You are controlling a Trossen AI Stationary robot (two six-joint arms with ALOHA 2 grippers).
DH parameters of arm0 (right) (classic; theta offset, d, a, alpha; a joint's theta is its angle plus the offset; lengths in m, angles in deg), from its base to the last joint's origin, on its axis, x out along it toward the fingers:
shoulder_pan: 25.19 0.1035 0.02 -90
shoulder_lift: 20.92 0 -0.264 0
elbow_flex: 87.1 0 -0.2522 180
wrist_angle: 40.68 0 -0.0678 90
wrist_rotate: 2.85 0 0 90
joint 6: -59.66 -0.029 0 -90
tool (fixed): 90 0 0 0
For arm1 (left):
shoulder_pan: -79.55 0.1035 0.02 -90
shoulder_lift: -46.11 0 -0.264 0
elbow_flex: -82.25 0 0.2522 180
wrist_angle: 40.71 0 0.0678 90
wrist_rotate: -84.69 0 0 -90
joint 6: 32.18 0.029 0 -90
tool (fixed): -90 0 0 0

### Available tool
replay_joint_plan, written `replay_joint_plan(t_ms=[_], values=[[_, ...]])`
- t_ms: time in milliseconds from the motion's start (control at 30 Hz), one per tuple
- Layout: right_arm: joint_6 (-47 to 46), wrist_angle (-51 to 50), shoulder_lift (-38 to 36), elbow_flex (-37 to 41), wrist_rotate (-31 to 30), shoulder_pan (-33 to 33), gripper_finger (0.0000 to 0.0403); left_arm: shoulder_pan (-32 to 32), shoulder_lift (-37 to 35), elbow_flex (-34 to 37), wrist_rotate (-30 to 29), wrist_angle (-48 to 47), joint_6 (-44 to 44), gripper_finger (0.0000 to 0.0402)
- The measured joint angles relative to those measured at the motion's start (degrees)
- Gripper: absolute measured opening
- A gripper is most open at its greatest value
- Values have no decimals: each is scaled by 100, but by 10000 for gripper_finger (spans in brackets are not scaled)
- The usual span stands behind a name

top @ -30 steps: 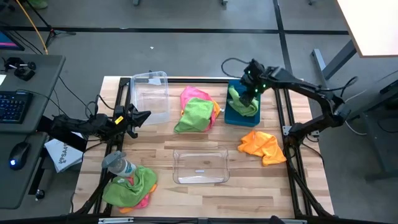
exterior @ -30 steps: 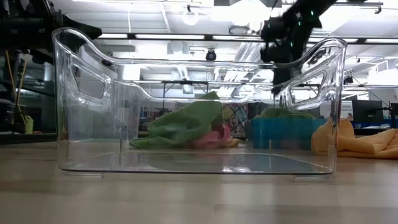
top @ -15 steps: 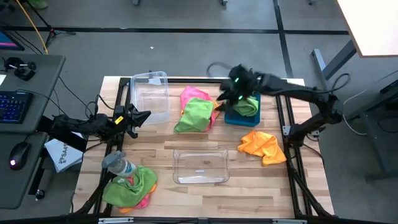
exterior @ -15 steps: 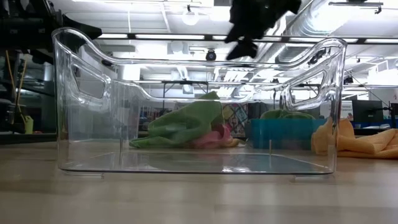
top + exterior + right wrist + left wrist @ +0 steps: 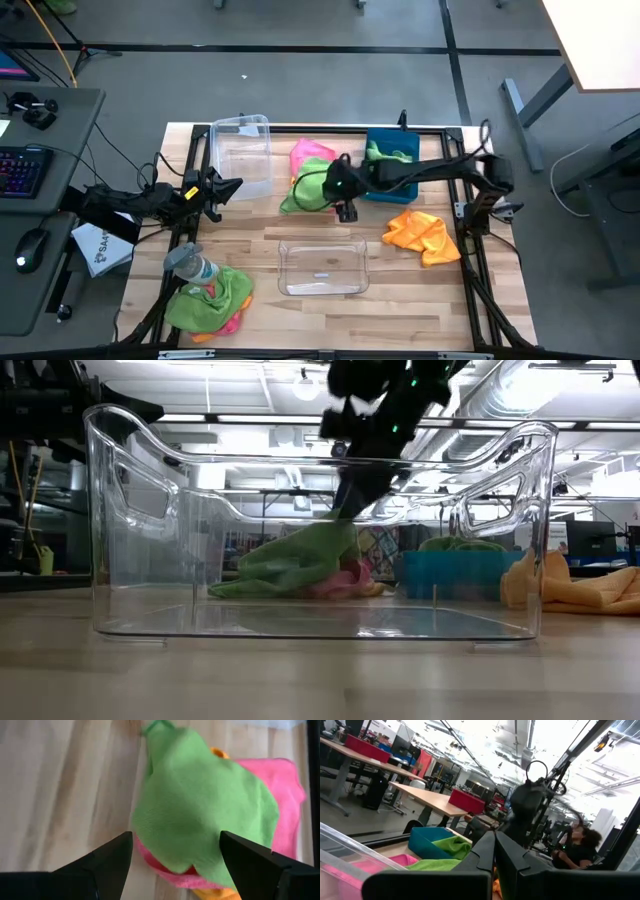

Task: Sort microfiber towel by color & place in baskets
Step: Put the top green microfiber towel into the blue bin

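My right gripper (image 5: 338, 192) (image 5: 176, 840) is open and hangs over the middle pile. Its fingers point down on either side of the lime green towel (image 5: 312, 185) (image 5: 200, 805) (image 5: 295, 560). That towel lies on top of a pink towel (image 5: 305, 153) (image 5: 287, 795) with some orange under it. The blue basket (image 5: 405, 140) (image 5: 460, 572) holds another green towel (image 5: 385, 155). An orange towel (image 5: 420, 232) lies on the table near the right edge. My left gripper (image 5: 232, 185) (image 5: 495, 840) waits shut at the left edge.
One clear basket (image 5: 243, 150) stands at the far left, and another (image 5: 322, 265) (image 5: 120, 560) stands near the middle front. A grey-capped bottle (image 5: 190, 265) lies beside a green and pink towel heap (image 5: 210, 295) at the near left corner.
My right gripper has swung from above the blue basket toward the table's left and has come down over the middle pile. The green towel in the blue basket has stayed where it was.
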Motion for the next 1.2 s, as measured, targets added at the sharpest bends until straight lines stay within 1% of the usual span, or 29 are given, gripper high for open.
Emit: replay_joint_plan(t_ms=[100,167,200,233,333,367,467,533,600,667,733,800,867,933,1067,1133,1200], values=[[21,184,275,0,-473,41,290,1,0,0,0,0,0,0],[34,188,385,0,-747,65,263,1,-1,-2,0,2,0,0],[26,177,395,-2,-787,68,237,2,1,0,0,0,0,0],[-67,119,393,-45,-801,72,201,0,1,0,0,0,0,0],[-367,-171,233,-439,-674,68,53,1,1,-1,-1,0,0,0],[-411,-277,133,-640,-654,56,28,0,1,0,-1,1,0,0],[-414,-560,-243,-1415,-701,-49,28,2,0,0,0,0,0,0],[-385,-785,-501,-1917,-716,-233,12,2,-1,-2,0,0,0,0],[-411,-1088,-768,-2306,-802,-469,7,2,1,0,0,0,0,0],[-567,-1447,-1055,-2552,-1094,-708,9,1,0,0,0,0,0,0],[-640,-2033,-1372,-2587,-1441,-965,4,0,-1,-1,0,1,0,0],[-856,-2580,-1710,-2390,-1752,-1212,4,2,0,-2,-2,0,0,0],[-1117,-2949,-2099,-1970,-1804,-1441,3,2,-1,0,0,0,0,0],[-1257,-3026,-2555,-1404,-1832,-1598,2,1,-1,0,0,0,0,0],[-1562,-2789,-3365,-150,-1968,-1864,1,2,1,0,-1,2,0,0],[-1809,-2434,-3585,430,-1924,-1943,1,-1,-1,0,0,0,0,0],[-1872,-1845,-3717,937,-1725,-1976,1,-1,1,0,-2,0,0,0]])
